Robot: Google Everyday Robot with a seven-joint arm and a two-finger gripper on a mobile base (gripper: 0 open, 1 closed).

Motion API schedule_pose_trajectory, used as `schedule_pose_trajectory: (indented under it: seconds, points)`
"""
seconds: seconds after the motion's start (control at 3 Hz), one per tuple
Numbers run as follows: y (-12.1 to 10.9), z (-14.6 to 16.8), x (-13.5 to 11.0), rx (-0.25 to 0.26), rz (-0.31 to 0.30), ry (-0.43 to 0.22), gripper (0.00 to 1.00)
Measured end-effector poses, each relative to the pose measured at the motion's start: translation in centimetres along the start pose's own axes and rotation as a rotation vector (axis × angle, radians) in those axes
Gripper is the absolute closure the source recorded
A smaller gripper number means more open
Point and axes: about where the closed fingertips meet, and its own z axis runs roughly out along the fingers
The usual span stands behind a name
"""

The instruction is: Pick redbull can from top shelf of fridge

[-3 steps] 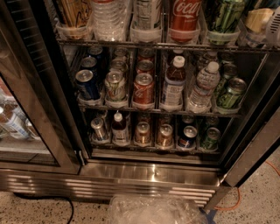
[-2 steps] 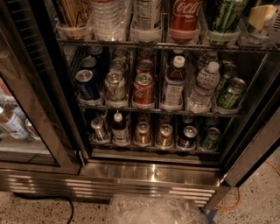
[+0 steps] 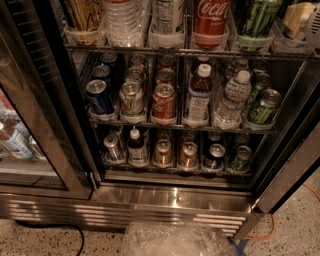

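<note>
The fridge [image 3: 170,197] stands open before me, with a black frame and a ribbed steel base. The top shelf [image 3: 165,51] runs along the upper edge of the view, and only the lower parts of its items show: a tan can [image 3: 85,15], a water bottle [image 3: 124,20], a pale silver container [image 3: 167,17], a red Coca-Cola can [image 3: 210,17] and green cans [image 3: 255,20]. I cannot pick out the redbull can; it is out of view or cut off. A cream and grey shape at the top right corner looks like part of my gripper [image 3: 300,20], level with the top shelf's right end.
The middle rack holds short cans and bottles, including a dark-blue can [image 3: 100,96] and a red can [image 3: 164,102]. The bottom rack holds small cans. The glass door [image 3: 30,130] stands at the left. A crumpled clear plastic item [image 3: 175,240] and an orange cable [image 3: 265,232] lie on the floor.
</note>
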Motion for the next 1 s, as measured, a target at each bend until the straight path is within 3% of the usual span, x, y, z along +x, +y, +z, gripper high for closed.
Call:
schedule_pose_trajectory:
  seconds: [1.0]
  points:
    - [1.6,-1.0,-0.8,-0.037,-0.023,-0.025,1.00]
